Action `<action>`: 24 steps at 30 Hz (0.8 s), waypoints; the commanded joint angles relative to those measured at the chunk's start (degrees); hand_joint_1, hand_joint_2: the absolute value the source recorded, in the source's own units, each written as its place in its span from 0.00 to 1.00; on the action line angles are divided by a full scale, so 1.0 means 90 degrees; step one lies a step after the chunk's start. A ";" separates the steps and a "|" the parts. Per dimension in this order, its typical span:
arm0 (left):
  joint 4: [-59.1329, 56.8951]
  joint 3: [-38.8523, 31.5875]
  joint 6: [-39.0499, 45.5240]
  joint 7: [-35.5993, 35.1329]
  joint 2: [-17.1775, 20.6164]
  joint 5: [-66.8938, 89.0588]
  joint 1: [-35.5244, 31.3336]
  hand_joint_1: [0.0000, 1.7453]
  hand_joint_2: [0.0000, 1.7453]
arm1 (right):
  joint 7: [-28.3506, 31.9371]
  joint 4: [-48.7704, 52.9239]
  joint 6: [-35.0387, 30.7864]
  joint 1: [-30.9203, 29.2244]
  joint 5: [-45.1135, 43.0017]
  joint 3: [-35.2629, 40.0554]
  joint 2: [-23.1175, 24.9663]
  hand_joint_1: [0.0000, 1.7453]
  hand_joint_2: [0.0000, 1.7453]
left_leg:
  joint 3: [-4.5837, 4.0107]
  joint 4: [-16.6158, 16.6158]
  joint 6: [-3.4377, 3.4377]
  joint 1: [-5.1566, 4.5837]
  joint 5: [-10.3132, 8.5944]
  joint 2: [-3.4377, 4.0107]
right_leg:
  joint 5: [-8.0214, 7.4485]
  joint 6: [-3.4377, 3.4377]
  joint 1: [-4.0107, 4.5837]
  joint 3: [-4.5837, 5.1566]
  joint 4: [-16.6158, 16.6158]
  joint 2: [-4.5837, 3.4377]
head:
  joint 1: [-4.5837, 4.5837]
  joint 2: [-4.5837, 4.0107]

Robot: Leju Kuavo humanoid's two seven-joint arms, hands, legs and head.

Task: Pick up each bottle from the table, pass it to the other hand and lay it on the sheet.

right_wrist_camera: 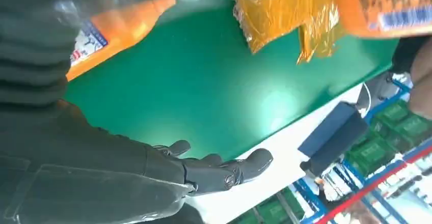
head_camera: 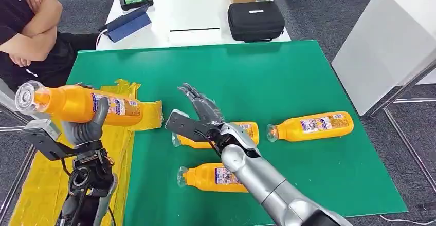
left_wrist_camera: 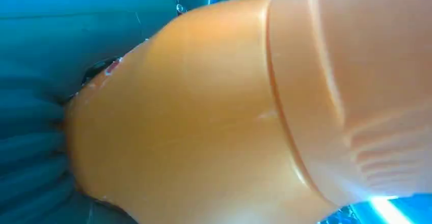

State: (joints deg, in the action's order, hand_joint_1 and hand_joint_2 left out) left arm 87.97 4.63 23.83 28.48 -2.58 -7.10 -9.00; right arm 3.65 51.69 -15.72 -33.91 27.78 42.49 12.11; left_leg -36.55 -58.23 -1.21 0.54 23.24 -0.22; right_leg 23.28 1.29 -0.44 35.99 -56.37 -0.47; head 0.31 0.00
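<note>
The robot's left hand grasps an orange plastic bottle with a clear cap and printed label, holding it on its side in the air above the crinkled yellow plastic sheet, cap pointing away from the green desk mat; the left wrist view shows the bottle's orange body pressed close against the lens. The sheet lies along the mat's left border, one flap spreading onto the green and its outer part hanging past the desk edge. The right hand hovers released over the middle of the mat, fingers spread and extended toward the sheet, holding nothing. Three more orange bottles lie on their sides on the mat: a second bottle partly hidden beneath the right hand, a third bottle nearer the mat's front edge under the silver forearm, and a fourth bottle toward the mat's right edge. Bare green stretches across the mat's far half. Beyond the mat's far edge a black zipped case sits on a white table, and a seated person with folded arms waits beside the mat's far left corner.
</note>
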 commanded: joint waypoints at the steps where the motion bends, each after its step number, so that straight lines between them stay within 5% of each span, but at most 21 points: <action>1: -0.0778 -0.0212 0.1608 -0.0680 0.0668 0.3815 0.0071 1.00 1.00 | 0.0464 0.2003 0.0087 0.0623 -0.0098 -0.0469 -0.0725 0.00 0.00 | 0.0019 0.0008 0.0003 -0.0001 0.0004 -0.0007 | 0.0007 -0.0002 0.0000 -0.0022 0.0006 0.0011 | 0.0002 0.0000; 4: -0.1577 -0.0250 0.1607 -0.1424 0.0867 0.5775 0.0115 1.00 1.00 | 0.0531 0.2906 0.0297 0.0992 -0.0203 -0.0508 -0.1089 0.00 0.00 | 0.0027 0.0014 0.0002 -0.0005 0.0003 -0.0008 | 0.0009 -0.0002 -0.0004 -0.0027 0.0009 0.0012 | 0.0002 0.0000; 10: -0.2816 0.0007 0.1109 -0.2920 0.0964 0.8840 0.0002 1.00 1.00 | 0.0627 0.3944 0.1989 0.1689 -0.0512 -0.0293 -0.2015 0.00 0.00 | 0.0026 0.0015 0.0005 -0.0003 0.0006 -0.0024 | 0.0013 -0.0001 -0.0002 -0.0030 0.0015 0.0029 | 0.0002 0.0000; 12: -0.3286 0.0097 0.0708 -0.3079 0.0957 0.9168 -0.0169 1.00 1.00 | 0.0773 0.4041 0.2505 0.1959 -0.0672 -0.0200 -0.2304 0.00 0.00 | 0.0037 0.0017 0.0005 -0.0003 0.0008 -0.0030 | 0.0016 -0.0001 -0.0002 -0.0045 0.0019 0.0035 | 0.0000 0.0000; 24: -0.4111 0.0045 0.0190 -0.3220 0.1160 0.9179 -0.0409 1.00 1.00 | 0.0986 0.4087 0.3012 0.2392 -0.0722 -0.0230 -0.2798 0.00 0.00 | 0.0056 0.0014 0.0010 -0.0002 0.0021 -0.0016 | 0.0022 -0.0007 0.0000 -0.0061 0.0017 0.0024 | 0.0002 0.0000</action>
State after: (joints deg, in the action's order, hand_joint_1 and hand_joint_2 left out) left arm 62.86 3.76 28.51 0.55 5.57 76.21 -9.46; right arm 11.91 87.05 8.71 -14.71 21.42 39.01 -6.49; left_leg -36.54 -58.22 -1.17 0.53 23.34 -0.22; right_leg 23.31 1.29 -0.46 36.00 -56.31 -0.47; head 0.33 0.00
